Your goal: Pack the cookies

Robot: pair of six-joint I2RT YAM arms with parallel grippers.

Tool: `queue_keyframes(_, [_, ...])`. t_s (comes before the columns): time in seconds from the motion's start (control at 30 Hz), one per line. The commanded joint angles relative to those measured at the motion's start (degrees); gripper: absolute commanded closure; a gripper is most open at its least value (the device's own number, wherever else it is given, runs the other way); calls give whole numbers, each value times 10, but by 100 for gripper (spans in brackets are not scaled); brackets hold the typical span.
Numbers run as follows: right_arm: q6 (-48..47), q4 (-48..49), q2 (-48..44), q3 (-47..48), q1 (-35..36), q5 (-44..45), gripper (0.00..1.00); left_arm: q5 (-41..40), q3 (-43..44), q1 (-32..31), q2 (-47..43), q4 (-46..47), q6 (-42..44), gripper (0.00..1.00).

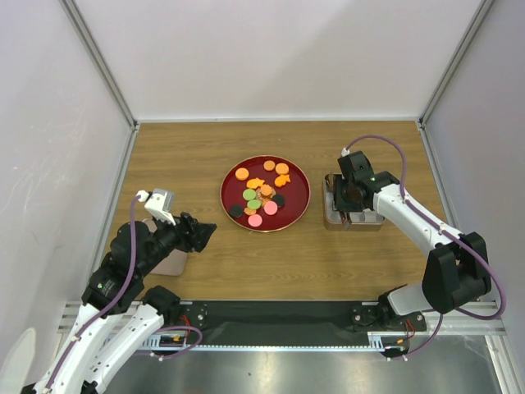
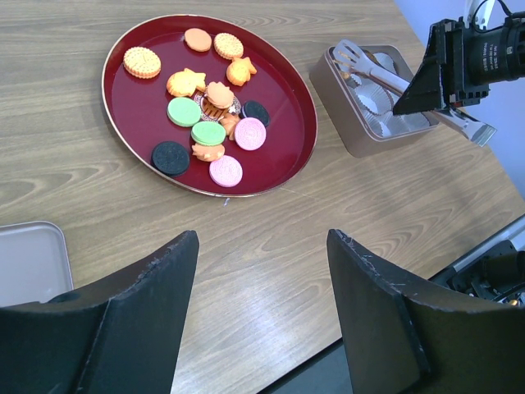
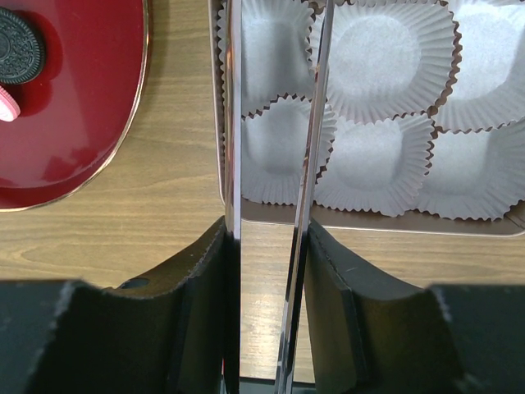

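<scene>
The cookies (image 2: pixel 208 133) lie on the red plate (image 2: pixel 139 107), none in the tin (image 2: pixel 349 135) beside it. My right pincer (image 3: pixel 267 246) is half closed on metal tongs (image 3: pixel 232 123), which are empty above the tin's paper cups (image 3: pixel 385 49). My left pincer (image 2: pixel 261 238) hangs wide open, holding nothing. The smooth blades could let a flat cookie slip, or snag a light cup.

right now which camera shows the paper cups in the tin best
Right wrist: the paper cups fill the upper right of the frame, crimped and empty, with only the tongs crossing them. Left wrist shows a few cups, small and far. From the top, the right gripper mostly covers the tin.
</scene>
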Motion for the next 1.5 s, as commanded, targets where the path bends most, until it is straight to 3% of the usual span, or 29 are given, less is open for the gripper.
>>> queue_keyframes(0.0, [-1,16,-20,5,-1,2,58,-2,-1,-3,-2,17,9,30])
queue_keyframes(1.1, [-1,-1,-36,33,0,-1,50,-4,-1,-3,-1,17,9,30])
queue_keyframes(1.23, [2,-19,-62,57,19,9,50,-5,-1,-3,0,16,9,30])
queue_keyframes(1.47, [27,-38,-53,82,159,54,50,-22,14,-3,18,13,22,30])
